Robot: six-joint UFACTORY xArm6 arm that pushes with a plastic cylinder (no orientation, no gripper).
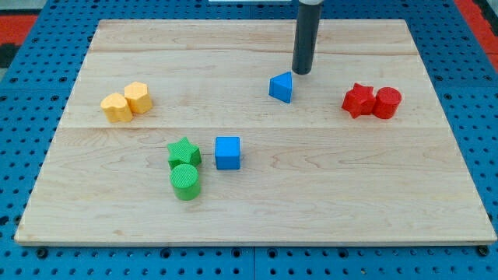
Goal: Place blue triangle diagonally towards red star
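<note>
The blue triangle [282, 86] lies on the wooden board [257, 210], right of centre near the view's top. The red star [358, 100] sits further to the view's right, touching a red cylinder [387, 103] on its right side. My tip [301, 72] is the lower end of a dark rod that comes down from the view's top. It stands just above and to the right of the blue triangle, very close to it; I cannot tell if it touches.
A blue cube [227, 152] sits near the board's middle. A green star [184, 152] and a green cylinder [186, 181] sit left of it. A yellow heart-like block [117, 108] and a yellow hexagon [138, 97] sit at the view's left.
</note>
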